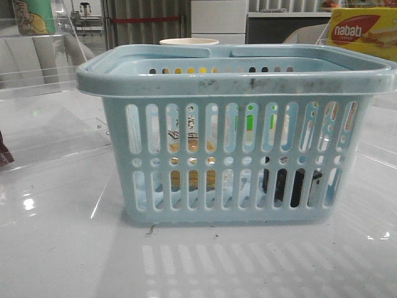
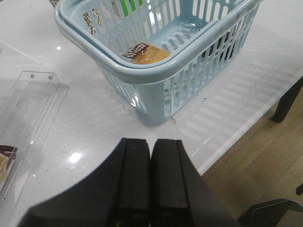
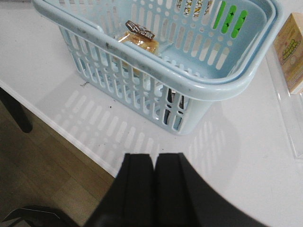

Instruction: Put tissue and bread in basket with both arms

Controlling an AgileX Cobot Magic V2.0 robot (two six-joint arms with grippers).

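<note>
The light blue basket [image 1: 236, 77] stands on the white table, in all three views. The bread [image 2: 147, 53], a clear packet of golden-brown bread with a dark label, lies inside it on the floor; it also shows in the right wrist view [image 3: 138, 39] and through the slots in the front view [image 1: 192, 180]. The black tissue [image 1: 293, 186] pack lies inside at the right, seen through the slots, also in the right wrist view [image 3: 174, 101]. My left gripper [image 2: 151, 142] and right gripper [image 3: 155, 156] are shut and empty, back from the basket near the table's front edge.
A yellow-and-red nabati box [image 1: 361, 32] stands at the back right, also in the right wrist view [image 3: 293, 52]. Clear acrylic stands [image 2: 28, 104] sit to the left with a packet [image 2: 5, 163] in one. A cup [image 1: 189, 42] and a green-marked packet [image 3: 229, 19] are behind the basket.
</note>
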